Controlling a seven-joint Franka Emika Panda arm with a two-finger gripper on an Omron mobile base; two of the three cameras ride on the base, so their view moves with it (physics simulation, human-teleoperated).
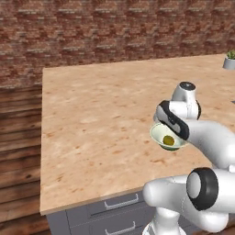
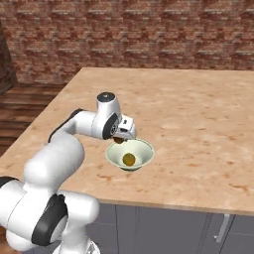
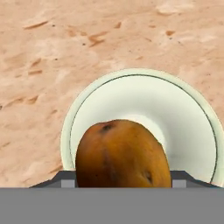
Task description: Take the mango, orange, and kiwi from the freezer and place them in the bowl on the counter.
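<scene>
The pale greenish-white bowl [image 2: 141,149] [image 1: 158,134] [image 3: 188,113] stands on the speckled tan counter [image 2: 198,114] [image 1: 92,119], near its front edge. A small golden-yellow mango [image 2: 128,159] [image 1: 169,140] lies inside it. My gripper [image 2: 119,140] [image 3: 122,179] hangs just above the bowl's near-left rim, shut on the orange [image 2: 118,140] [image 3: 122,153], a deep orange-brown ball. In the hand view the orange covers the bowl's lower middle. The kiwi and the freezer are out of view.
A potted plant [image 1: 229,59] stands at the counter's far right corner. Grey drawers with bar handles [image 1: 119,202] run under the front edge. A brick wall [image 2: 129,34] closes the back, and the wooden floor [image 1: 18,137] lies beyond the counter's left edge.
</scene>
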